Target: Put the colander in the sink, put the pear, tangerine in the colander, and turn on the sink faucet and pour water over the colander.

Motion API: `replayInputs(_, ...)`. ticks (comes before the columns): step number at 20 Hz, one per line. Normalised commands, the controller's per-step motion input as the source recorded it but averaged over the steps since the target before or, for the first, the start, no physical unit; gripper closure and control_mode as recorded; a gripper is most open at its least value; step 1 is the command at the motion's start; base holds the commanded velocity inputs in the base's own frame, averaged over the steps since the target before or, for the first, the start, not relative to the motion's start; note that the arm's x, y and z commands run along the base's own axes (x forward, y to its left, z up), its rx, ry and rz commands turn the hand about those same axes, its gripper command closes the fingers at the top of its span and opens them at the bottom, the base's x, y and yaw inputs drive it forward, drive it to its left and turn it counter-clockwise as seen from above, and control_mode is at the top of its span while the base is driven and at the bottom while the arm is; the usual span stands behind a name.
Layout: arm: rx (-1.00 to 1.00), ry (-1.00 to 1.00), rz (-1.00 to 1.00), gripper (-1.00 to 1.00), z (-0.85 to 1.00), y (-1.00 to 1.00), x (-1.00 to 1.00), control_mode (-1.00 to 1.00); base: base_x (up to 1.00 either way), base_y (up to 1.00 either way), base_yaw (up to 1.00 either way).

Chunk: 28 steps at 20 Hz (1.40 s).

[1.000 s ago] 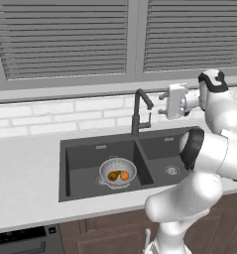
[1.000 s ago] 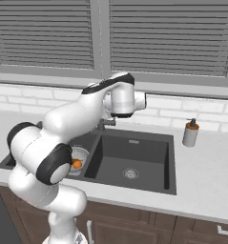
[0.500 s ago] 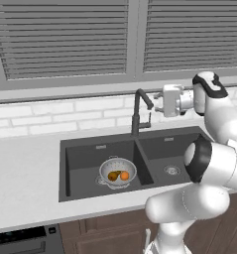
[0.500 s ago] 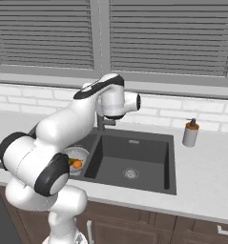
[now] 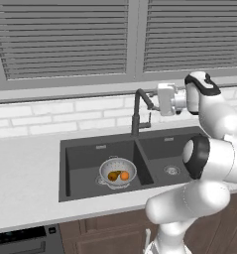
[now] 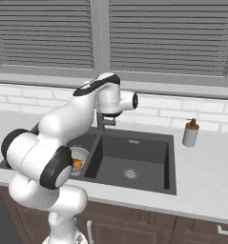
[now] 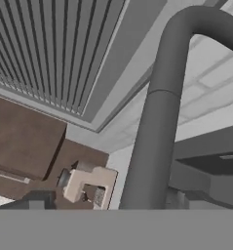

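Left base view: the scene from behind the arm, looking down over the sink.
Colander [image 5: 117,171]: stands upright in the left basin of the sink [image 5: 80,149], near the divider; in the right base view [image 6: 80,155] it is partly hidden behind the arm.
Pear [image 5: 112,176]: lies inside the colander, on the left, touching the orange fruit.
Tangerine [image 5: 124,175]: lies inside the colander, just right of the pear; in the right base view [image 6: 77,163] it shows as an orange spot beside the arm's elbow.
Faucet [image 5: 137,111]: black, rises from the back edge of the sink at the divider, its spout angled toward the arm's hand; a small lever sticks out on its right side.
Faucet, hand view [image 7: 162,112]: a thick dark pipe running up the picture and bending at the top, very close to the camera.
Claw [image 5: 156,97]: held level at the height of the spout tip, right beside it; whether the fingers are spread or pressed together cannot be told.
Soap bottle [image 6: 191,133]: stands on the tabletop [image 6: 201,167] right of the sink, well apart from the faucet.
Window blinds [image 5: 65,39]: closed, above the tiled back wall.
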Motion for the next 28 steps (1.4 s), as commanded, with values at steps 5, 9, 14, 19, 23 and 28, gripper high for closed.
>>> replayInputs(5,0.0,0.13,-0.02,-1.0,-0.3,-0.19,0.34,-1.0,0.0,0.0,0.0)
replayInputs(9,0.0,0.09,-0.01,-1.0,-0.13,-0.11,0.37,-1.0,0.0,0.0,0.0)
replayInputs(14,0.0,0.01,0.0,-1.0,0.0,0.06,0.24,-1.0,0.0,0.0,0.0)
replayInputs(19,-0.03,-0.01,-0.02,-1.0,0.0,0.36,0.0,-1.0,0.0,0.0,0.0)
replayInputs(23,-0.08,0.0,-0.02,-1.0,0.0,0.72,-0.08,-1.0,0.0,0.0,0.0)
replayInputs(28,-0.12,0.0,-0.1,-1.0,0.0,0.76,-0.02,-1.0,0.0,0.0,0.0)
